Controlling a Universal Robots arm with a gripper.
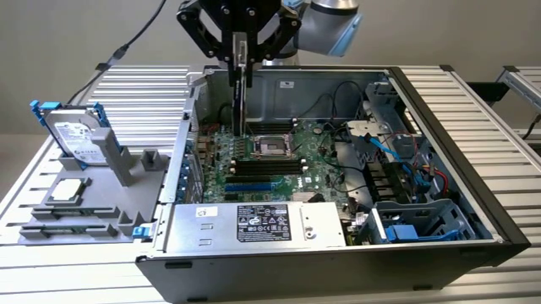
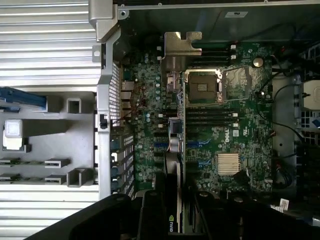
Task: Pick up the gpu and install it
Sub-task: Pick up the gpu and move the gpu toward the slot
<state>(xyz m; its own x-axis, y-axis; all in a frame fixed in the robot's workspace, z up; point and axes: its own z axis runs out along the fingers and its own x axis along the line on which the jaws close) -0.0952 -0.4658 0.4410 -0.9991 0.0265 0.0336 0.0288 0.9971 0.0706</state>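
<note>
Alignment decides whether this step goes well. The jaws are clamped on the upper edge of the gpu [image 1: 240, 88], which is held upright with its length roughly level, edge-on to the exterior view, over the motherboard [image 1: 317, 166] inside the open computer case [image 1: 473, 190]. In the wrist view its silver bracket [image 2: 182, 42] is the far end, over the board just beside the processor socket [image 2: 202, 87]. I cannot tell whether that end touches the board.

The blue slots [image 1: 249, 187] lie nearer the exterior camera than the card does, and they run toward the slotted case wall [image 1: 192, 158] on the exterior view's left. By my reading, the bracket belongs at that wall and the card's connector edge along a slot. A grip on the upper edge could let the long card tilt, so the motion should be slow, with no downward push until edge and slot run parallel. The loose cables [image 1: 338, 95] on the exterior view's right are best kept clear of.

The hard drive [image 1: 75, 136] and processor chip [image 1: 68, 190] sit in the grey holder [image 1: 127, 183] on the bench [image 1: 135, 88], well apart from the work.
</note>
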